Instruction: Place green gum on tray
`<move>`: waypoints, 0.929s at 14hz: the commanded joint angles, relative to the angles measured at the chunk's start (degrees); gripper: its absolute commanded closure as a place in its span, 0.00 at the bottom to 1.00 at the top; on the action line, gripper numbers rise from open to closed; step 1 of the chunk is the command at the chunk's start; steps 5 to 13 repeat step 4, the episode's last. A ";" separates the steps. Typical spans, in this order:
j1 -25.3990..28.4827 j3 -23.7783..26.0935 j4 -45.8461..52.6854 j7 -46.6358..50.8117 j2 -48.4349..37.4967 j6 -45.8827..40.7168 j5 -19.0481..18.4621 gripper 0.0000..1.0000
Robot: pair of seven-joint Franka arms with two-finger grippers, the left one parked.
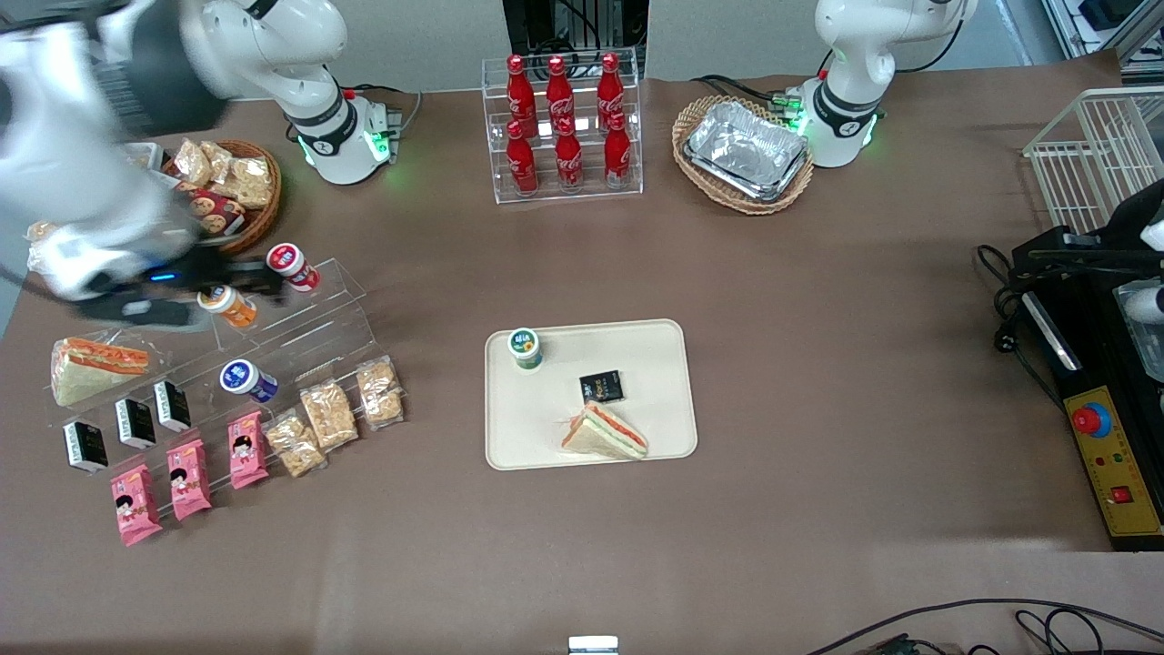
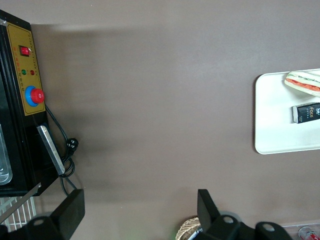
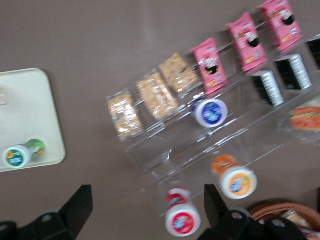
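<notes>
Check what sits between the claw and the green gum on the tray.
Front view: the open claw hangs over the clear stepped display rack. From the rack to the green gum, standing on the tray, only bare brown tabletop.

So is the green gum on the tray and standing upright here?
Yes. The green gum stands upright, lid up, inside a corner of the tray. The gripper is open, above the acrylic snack shelf, away from it.
</notes>
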 commanded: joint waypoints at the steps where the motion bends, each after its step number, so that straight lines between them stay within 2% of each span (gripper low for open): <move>1: 0.21 -6.04 4.40 -7.72 1.96 -0.17 1.25 0.01; 4: 0.03 -7.45 6.69 -7.90 3.72 0.00 1.43 0.01; 13: 0.03 -7.45 6.69 -7.90 3.72 0.00 1.43 0.01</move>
